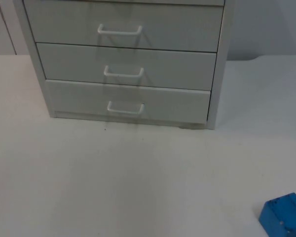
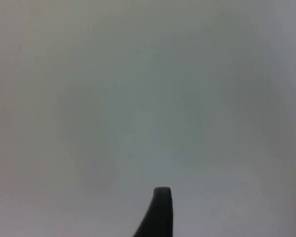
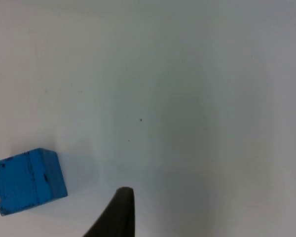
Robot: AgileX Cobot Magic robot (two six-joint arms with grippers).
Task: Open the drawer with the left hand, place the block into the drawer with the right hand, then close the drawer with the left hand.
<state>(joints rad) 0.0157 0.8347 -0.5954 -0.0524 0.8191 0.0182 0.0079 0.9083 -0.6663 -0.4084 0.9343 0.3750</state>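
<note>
White table [image 1: 138, 182]; boxy blue block [image 1: 284, 214].

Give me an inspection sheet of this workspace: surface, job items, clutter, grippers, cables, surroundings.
Surface: white table top, bare in front of the cabinet.
Job's things: drawer cabinet at the back, three drawers visible, all shut; bottom drawer with handle. Blue block on the table at the near right edge.
Clutter: nothing seen.
Grippers: left gripper fingertip over bare table; right gripper fingertip beside the block, not touching.
Cables: nothing seen.
Surroundings: grey partition wall behind.
</note>
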